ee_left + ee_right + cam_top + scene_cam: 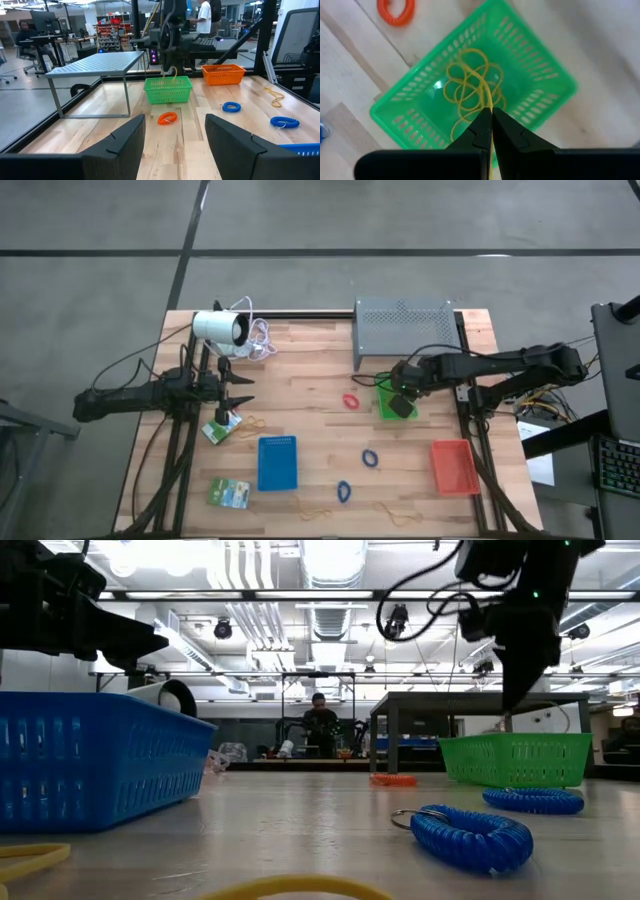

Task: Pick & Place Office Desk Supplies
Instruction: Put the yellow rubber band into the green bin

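My right gripper (491, 119) hangs over the green tray (385, 408), pointing steeply down, shut on a thin yellow rubber band (481, 82). Several more yellow bands (462, 90) lie inside that tray. The left wrist view shows the held band (173, 75) dangling just above the tray (167, 91). My left gripper (243, 390) waits open and level at the table's left side, holding nothing. On the table lie a red loop (351, 401), two blue loops (371, 457) (344, 491), loose bands (315, 510) and two green-and-white packets (222, 429) (230, 493). My right gripper pinches one strand of the yellow rubber band (490, 107) between its two fingertips. The fingers come from above, slanting steeply down. The band hangs slack below them, and its lower loop (472, 75) reaches into the green tray over the other bands; whether it touches them I cannot tell.
A blue tray (277, 462) stands near the front middle and a red tray (453, 466) at the front right. The grey perforated stand (405, 330) is right behind the green tray. A white cylinder with a coiled cable (222, 328) lies at the far left.
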